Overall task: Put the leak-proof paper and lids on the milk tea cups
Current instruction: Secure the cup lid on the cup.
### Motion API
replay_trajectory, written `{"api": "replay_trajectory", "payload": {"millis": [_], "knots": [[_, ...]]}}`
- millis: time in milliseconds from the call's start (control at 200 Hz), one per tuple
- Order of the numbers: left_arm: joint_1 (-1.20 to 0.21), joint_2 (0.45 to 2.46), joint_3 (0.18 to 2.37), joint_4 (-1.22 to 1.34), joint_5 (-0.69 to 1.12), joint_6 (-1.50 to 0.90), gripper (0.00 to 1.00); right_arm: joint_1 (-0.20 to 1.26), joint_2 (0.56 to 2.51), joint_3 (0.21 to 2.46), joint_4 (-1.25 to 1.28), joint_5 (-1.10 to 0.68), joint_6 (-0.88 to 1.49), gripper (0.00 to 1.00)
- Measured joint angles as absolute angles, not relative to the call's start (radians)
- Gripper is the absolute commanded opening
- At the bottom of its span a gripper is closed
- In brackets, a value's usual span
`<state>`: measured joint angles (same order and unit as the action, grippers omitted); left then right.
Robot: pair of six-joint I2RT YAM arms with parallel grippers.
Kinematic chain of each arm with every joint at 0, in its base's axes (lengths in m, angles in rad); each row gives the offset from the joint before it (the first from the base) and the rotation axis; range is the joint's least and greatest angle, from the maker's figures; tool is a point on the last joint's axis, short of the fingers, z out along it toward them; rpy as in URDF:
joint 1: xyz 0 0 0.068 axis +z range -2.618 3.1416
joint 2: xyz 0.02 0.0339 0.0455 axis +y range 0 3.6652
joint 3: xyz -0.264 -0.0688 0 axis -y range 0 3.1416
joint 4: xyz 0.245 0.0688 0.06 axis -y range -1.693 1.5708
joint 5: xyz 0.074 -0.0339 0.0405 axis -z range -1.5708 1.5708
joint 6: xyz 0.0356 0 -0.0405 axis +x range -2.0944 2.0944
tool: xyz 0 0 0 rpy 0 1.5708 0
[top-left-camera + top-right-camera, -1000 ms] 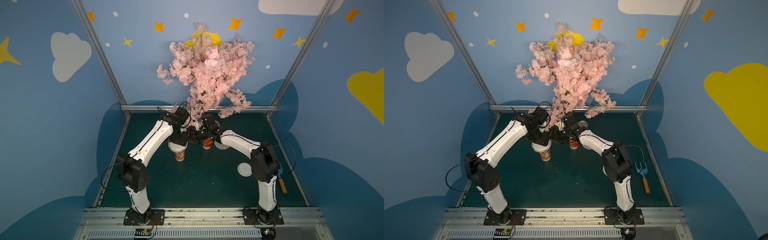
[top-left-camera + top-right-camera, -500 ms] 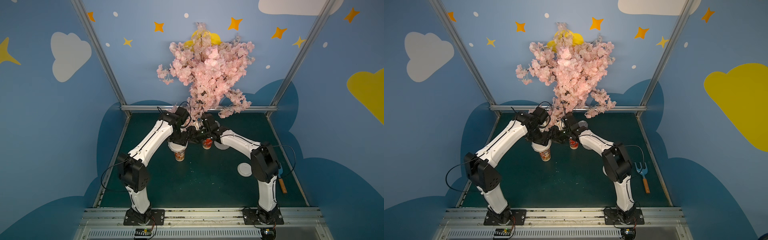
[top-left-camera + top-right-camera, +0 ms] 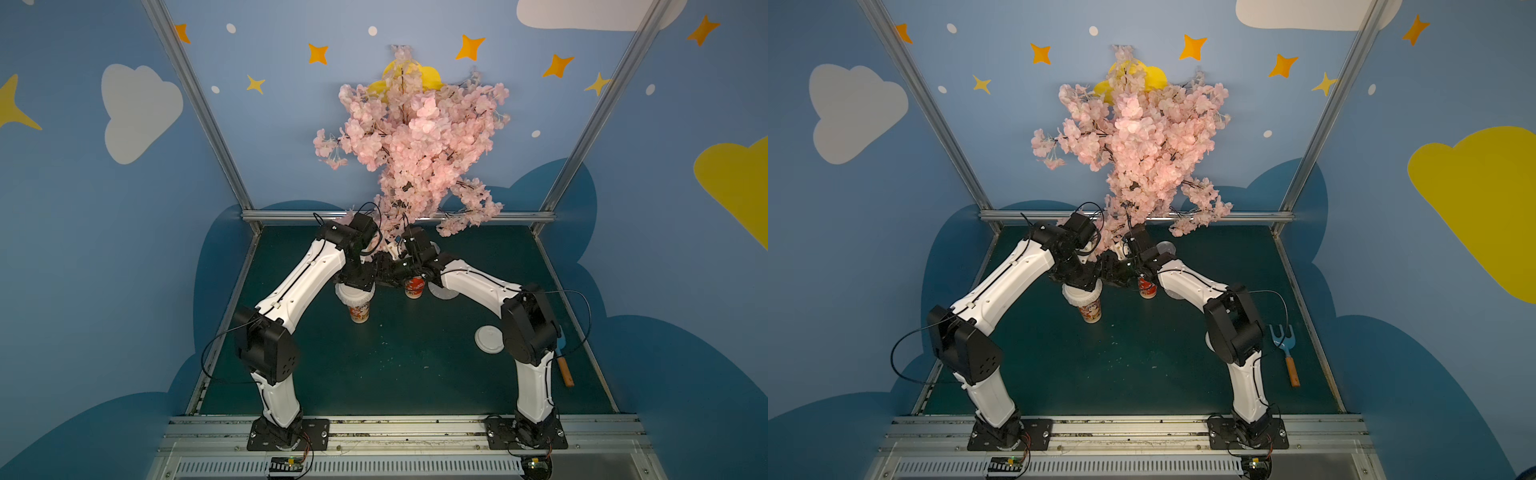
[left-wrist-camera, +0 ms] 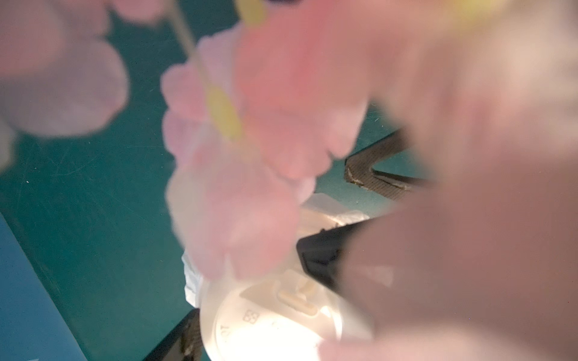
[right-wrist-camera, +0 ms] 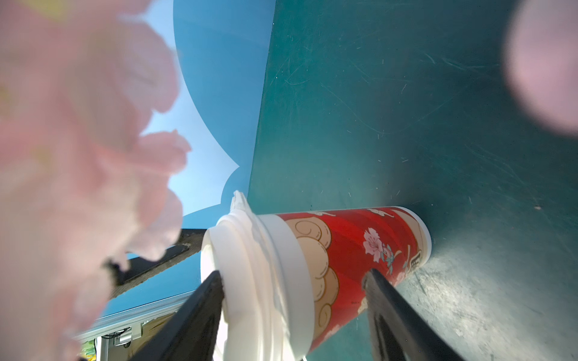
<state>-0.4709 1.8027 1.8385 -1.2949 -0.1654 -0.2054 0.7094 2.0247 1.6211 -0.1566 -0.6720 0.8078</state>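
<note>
The left gripper (image 3: pixel 357 287) straddles the white lid (image 5: pixel 231 250) on the capped milk tea cup (image 3: pixel 360 311); I cannot tell whether it pinches. Leak-proof paper (image 5: pixel 240 201) crinkles out beneath that lid, so this cup looks done. The right gripper (image 5: pixel 294 275) stands released beside it. Probably next: cover the other milk tea cup (image 3: pixel 414 286), its mouth hidden, with the spare sheet (image 3: pixel 445 293) just beside it.

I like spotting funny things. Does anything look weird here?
Yes. Pink blossoms hang right in front of both wrist cameras, covering much of those views. On one cup, crinkled paper pokes out unevenly from under the white lid.
</note>
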Motion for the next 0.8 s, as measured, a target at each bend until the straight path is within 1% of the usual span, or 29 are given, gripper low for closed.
{"api": "replay_trajectory", "payload": {"millis": [235, 801], "knots": [[-0.471, 1.818, 1.869, -1.316, -0.173, -0.204, 0.79, 0.707, 2.025, 1.621, -0.153, -0.672, 0.809, 0.74], [-0.463, 1.839, 1.893, -1.332, -0.153, -0.202, 0.79, 0.704, 2.025, 1.621, -0.154, -0.673, 0.812, 0.73]]}}
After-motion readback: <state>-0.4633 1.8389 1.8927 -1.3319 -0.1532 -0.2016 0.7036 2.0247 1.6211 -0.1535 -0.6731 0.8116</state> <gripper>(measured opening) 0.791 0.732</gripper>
